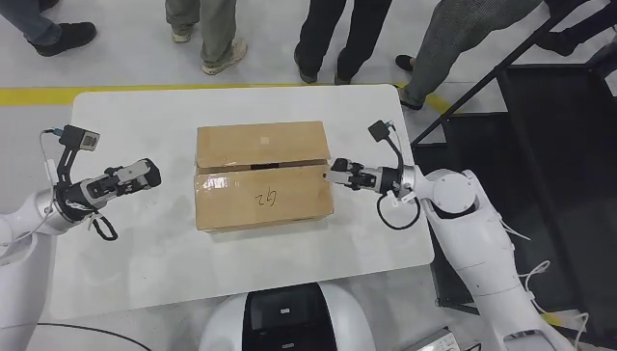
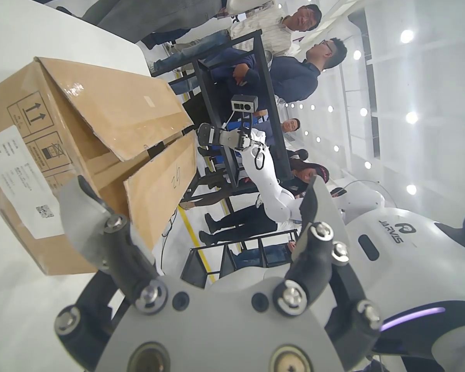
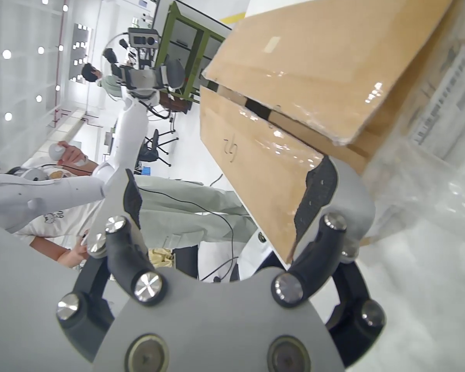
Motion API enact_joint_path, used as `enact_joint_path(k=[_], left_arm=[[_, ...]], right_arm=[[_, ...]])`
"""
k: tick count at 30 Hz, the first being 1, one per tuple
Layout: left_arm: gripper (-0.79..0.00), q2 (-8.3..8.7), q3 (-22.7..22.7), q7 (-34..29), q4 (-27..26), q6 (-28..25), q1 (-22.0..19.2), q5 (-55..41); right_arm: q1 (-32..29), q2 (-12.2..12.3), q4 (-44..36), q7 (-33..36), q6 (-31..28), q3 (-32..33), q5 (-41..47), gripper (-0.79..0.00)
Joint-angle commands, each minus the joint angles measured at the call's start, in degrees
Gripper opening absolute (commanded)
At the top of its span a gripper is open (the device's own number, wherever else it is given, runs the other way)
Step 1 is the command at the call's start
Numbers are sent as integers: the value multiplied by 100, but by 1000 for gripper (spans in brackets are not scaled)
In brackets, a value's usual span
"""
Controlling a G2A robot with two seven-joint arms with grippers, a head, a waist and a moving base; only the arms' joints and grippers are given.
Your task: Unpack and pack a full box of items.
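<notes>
A brown cardboard box (image 1: 262,175) stands in the middle of the white table (image 1: 125,264). Its two top flaps lie nearly flat, with a dark gap along the seam and shiny tape on them. My right gripper (image 1: 335,173) is at the box's right end by the seam. In the right wrist view it (image 3: 224,191) is open, and the corner of the near flap (image 3: 255,156) reaches between its fingers, with one pad (image 3: 317,191) partly behind the flap's edge. My left gripper (image 1: 152,172) hangs open left of the box (image 2: 81,125), apart from it, nothing between its fingers (image 2: 81,203).
A black metal rack (image 1: 564,148) stands close to the table's right side. Several people stand beyond the far edge. A white label (image 2: 15,179) covers the box's left end. Bare tabletop lies left of and in front of the box.
</notes>
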Motion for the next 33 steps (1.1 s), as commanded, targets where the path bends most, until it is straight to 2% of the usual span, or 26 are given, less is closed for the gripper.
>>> enact_joint_path(k=[1, 10, 17, 21, 27, 30, 33], left_arm=[[0, 0, 0, 0, 0, 0, 0, 0], [0, 0, 0, 0, 0, 0, 0, 0], [0, 0, 0, 0, 0, 0, 0, 0], [0, 0, 0, 0, 0, 0, 0, 0], [0, 0, 0, 0, 0, 0, 0, 0], [0, 0, 0, 0, 0, 0, 0, 0], [0, 0, 0, 0, 0, 0, 0, 0]], right_arm=[[24, 19, 74, -12, -68, -3, -164, 0], [173, 20, 272, -94, -264, -377, -143, 0], [264, 47, 229, 358, -623, -547, 548, 0], [216, 102, 70, 922, -841, -508, 1214, 0], [47, 291, -644, 1701, -145, -706, 1671, 0], [-11, 395, -856, 1995, 150, -961, 1572, 0], [7, 473, -798, 2040, 195, -1214, 1282, 0]])
